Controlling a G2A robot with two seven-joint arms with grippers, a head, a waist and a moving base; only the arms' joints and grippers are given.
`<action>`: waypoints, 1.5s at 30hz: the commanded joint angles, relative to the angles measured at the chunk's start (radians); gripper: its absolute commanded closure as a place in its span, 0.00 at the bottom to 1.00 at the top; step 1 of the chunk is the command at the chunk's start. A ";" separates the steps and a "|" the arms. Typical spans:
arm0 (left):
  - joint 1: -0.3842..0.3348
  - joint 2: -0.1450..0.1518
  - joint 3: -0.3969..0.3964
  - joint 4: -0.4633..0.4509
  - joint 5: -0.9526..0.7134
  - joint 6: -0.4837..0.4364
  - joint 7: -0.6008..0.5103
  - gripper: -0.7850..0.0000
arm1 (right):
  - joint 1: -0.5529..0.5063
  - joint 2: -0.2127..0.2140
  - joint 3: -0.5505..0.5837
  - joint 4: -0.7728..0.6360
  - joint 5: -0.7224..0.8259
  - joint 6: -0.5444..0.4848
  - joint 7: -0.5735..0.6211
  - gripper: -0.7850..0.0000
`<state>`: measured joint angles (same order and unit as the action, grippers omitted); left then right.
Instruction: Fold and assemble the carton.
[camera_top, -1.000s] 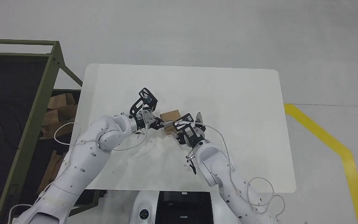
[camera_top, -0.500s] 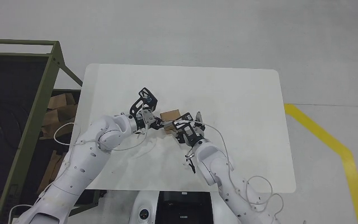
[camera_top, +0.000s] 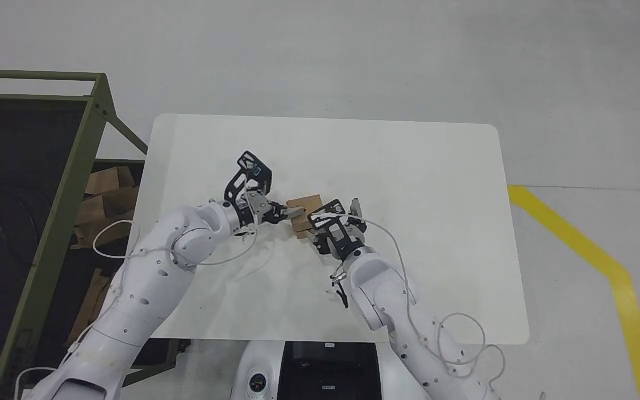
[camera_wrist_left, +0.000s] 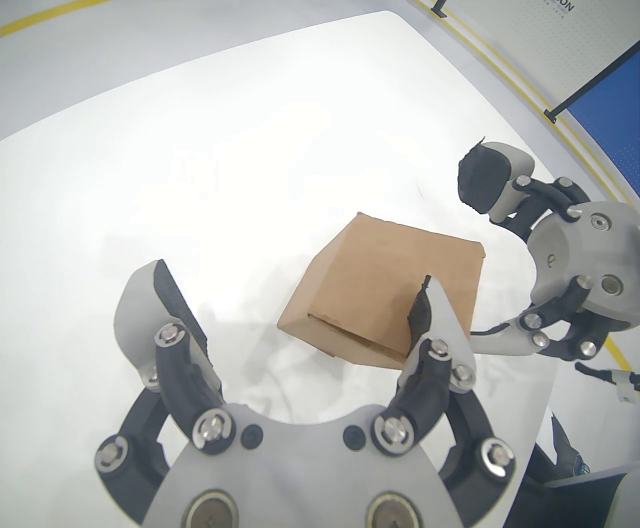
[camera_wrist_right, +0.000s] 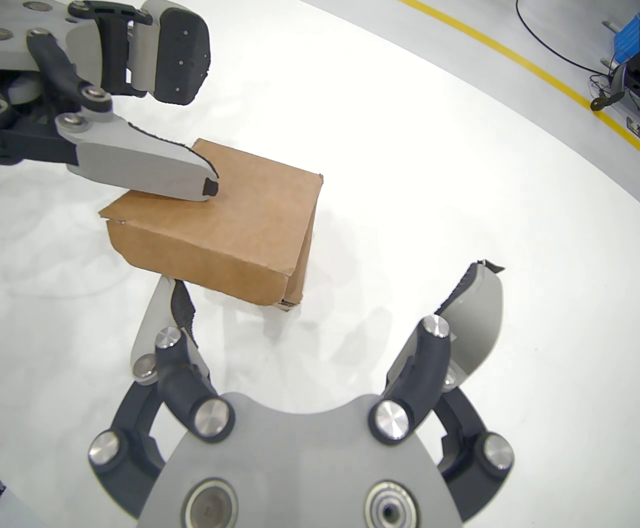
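Observation:
A small brown carton (camera_top: 303, 210) lies on the white table (camera_top: 430, 180), folded into a box with its flaps closed. In the left wrist view the carton (camera_wrist_left: 395, 280) is beside my open left gripper (camera_wrist_left: 295, 305), one fingertip (camera_wrist_left: 425, 305) resting on its top face. In the right wrist view the carton (camera_wrist_right: 235, 235) lies just ahead of my open right gripper (camera_wrist_right: 325, 295), one finger (camera_wrist_right: 167, 305) close against its near side wall. The left gripper (camera_wrist_right: 200, 125) reaches over the carton from the left side. From above, the left gripper (camera_top: 266, 190) and the right gripper (camera_top: 336, 220) flank the carton.
A green metal frame (camera_top: 95, 110) stands off the table's left edge, with a dark bin of cardboard pieces (camera_top: 100, 205) beneath it. A yellow floor line (camera_top: 570, 235) runs to the right of the table.
My left gripper has shifted a little to the left, and its raised finger now stands farther from the carton. The carton and my right arm have barely moved.

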<state>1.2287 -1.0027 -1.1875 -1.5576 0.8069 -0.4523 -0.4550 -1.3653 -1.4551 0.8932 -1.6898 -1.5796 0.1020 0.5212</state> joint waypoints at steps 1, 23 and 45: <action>-0.003 -0.002 -0.002 0.006 -0.006 0.017 0.000 0.00 | 0.000 -0.001 0.000 -0.001 -0.002 0.000 -0.001 0.00; -0.036 -0.020 0.004 0.061 -0.052 0.124 -0.029 0.00 | -0.009 0.000 0.029 0.021 -0.006 -0.050 0.032 0.00; -0.035 -0.027 0.008 0.056 -0.045 0.111 -0.056 0.00 | 0.017 -0.015 0.079 0.082 0.074 0.046 -0.011 0.00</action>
<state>1.1934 -1.0298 -1.1789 -1.5000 0.7611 -0.3398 -0.5100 -1.3468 -1.4709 0.9703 -1.6069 -1.5072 0.1554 0.5094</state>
